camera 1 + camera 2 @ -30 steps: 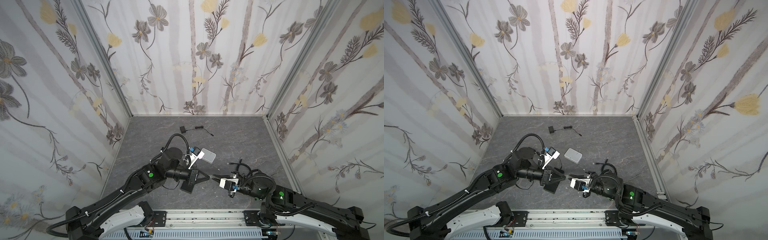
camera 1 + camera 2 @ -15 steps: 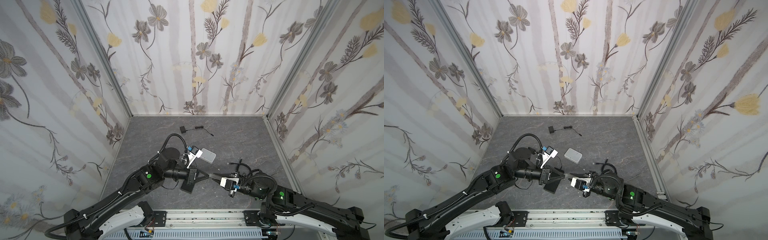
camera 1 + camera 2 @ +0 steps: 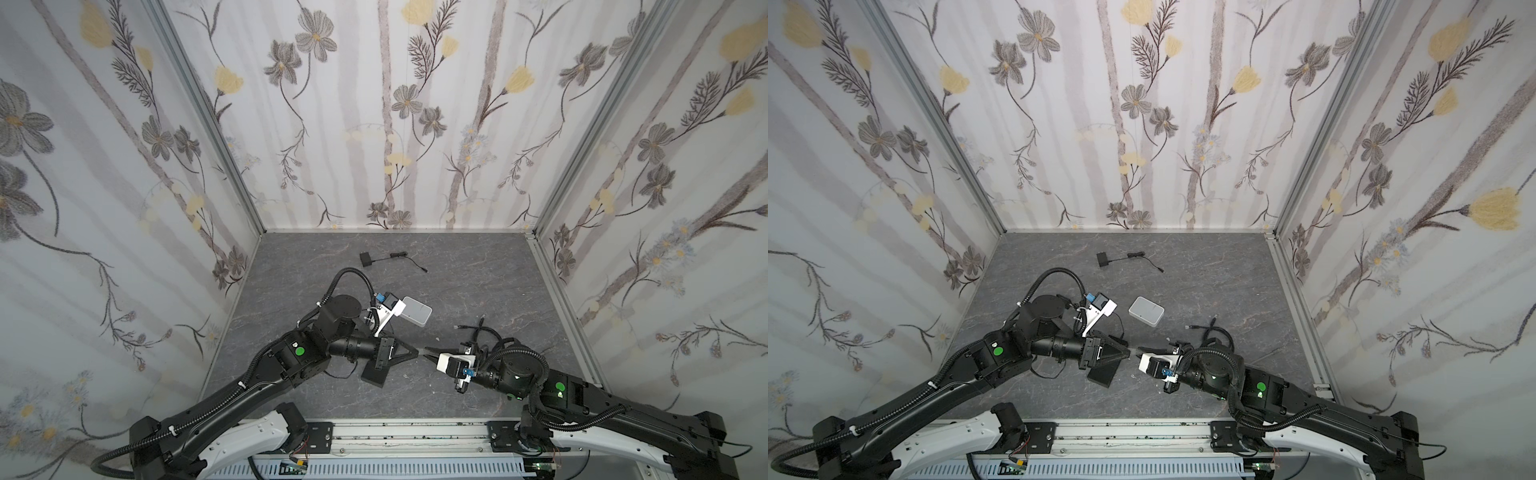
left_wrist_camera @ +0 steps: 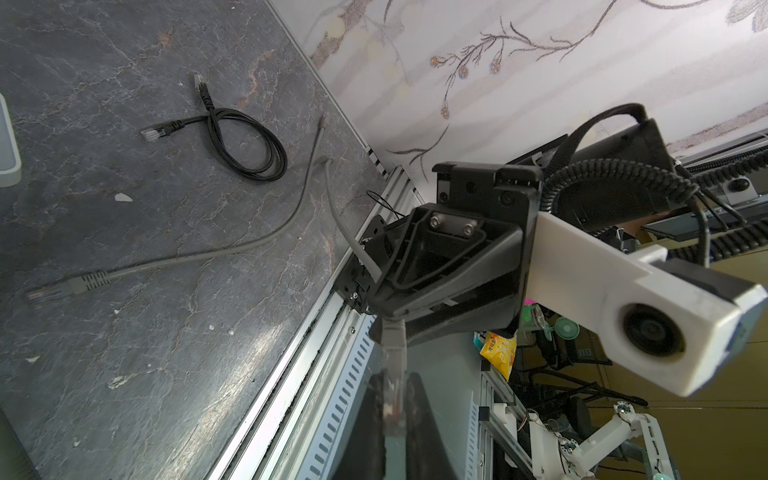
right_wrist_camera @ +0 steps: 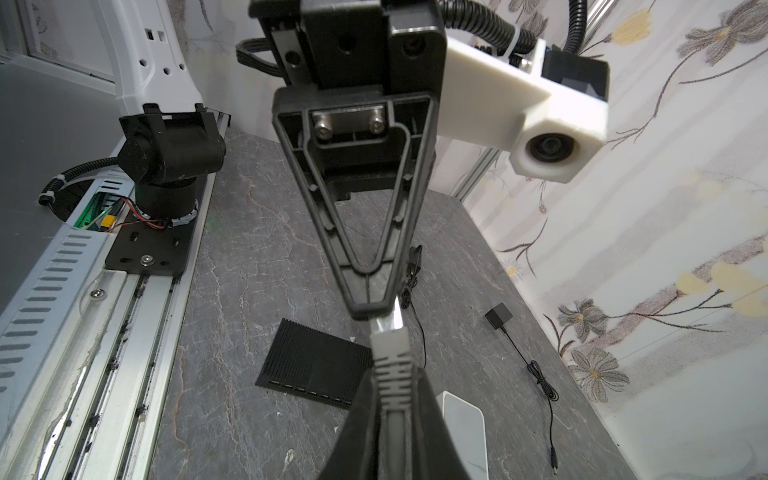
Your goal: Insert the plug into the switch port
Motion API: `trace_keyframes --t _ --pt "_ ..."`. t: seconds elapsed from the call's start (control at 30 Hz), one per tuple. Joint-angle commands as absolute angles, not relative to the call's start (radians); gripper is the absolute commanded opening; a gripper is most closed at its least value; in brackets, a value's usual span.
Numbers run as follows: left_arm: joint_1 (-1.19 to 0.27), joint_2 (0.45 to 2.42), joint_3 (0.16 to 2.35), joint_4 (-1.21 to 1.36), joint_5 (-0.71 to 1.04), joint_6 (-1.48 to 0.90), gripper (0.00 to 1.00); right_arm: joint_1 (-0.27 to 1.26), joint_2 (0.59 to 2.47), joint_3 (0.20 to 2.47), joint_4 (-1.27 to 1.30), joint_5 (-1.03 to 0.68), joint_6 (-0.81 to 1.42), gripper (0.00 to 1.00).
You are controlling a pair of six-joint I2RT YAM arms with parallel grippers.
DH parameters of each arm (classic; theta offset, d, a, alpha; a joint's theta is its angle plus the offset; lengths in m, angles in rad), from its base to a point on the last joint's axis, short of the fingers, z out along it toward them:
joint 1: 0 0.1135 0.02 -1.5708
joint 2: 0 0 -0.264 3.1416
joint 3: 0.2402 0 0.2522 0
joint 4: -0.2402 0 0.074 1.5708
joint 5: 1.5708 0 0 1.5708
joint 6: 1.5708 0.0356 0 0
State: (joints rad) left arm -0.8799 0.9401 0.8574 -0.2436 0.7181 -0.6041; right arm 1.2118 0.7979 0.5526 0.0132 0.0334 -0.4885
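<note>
Plug (image 5: 390, 357) aloft, open floor (image 3: 1200, 286) toward switch (image 3: 1146, 311)

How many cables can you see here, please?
3: grey cable, held by left gripper and right gripper; coiled black cable beside the right one; thin black lead farther back. More may be hidden.

Looked like a robotics lab, with flowered booth walls (image 3: 386, 124), a metal mounting rail (image 3: 399, 432) and equipment clutter (image 4: 582, 444) beyond the table (image 3: 457, 266).

— Switch port on the white box (image 3: 1146, 312)?
— Too small to tell, mid-frame in both top views. Left wrist view: box cut by the edge, plug (image 4: 392, 376) blurred.
</note>
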Motion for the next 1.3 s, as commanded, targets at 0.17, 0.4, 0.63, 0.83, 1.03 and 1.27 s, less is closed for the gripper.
trace_keyframes --t 0.17,0.4,0.63,0.83,1.03,1.27 --pt "-0.875 0.895 0.865 -0.300 0.543 -0.566 0.81 1.213 0.811 0.572 0.032 0.041 -0.428 0.08" --pt "-0.769 0.718 0.787 -0.521 0.093 -0.593 1.00 1.205 0.908 0.568 -0.013 0.024 -0.215 0.09" --pt "-0.750 0.668 0.678 -0.567 -0.029 -0.628 1.00 1.185 1.058 0.475 0.060 -0.081 0.016 0.10" --pt "-0.751 0.652 0.530 -0.443 0.019 -0.666 0.87 1.172 1.184 0.420 0.148 -0.167 0.123 0.09" --pt "-0.750 0.665 0.407 -0.322 0.038 -0.775 0.75 1.163 1.269 0.396 0.192 -0.134 0.185 0.10" --pt "-0.750 0.761 0.309 -0.147 0.126 -0.814 0.74 1.162 1.423 0.408 0.255 -0.043 0.207 0.14"
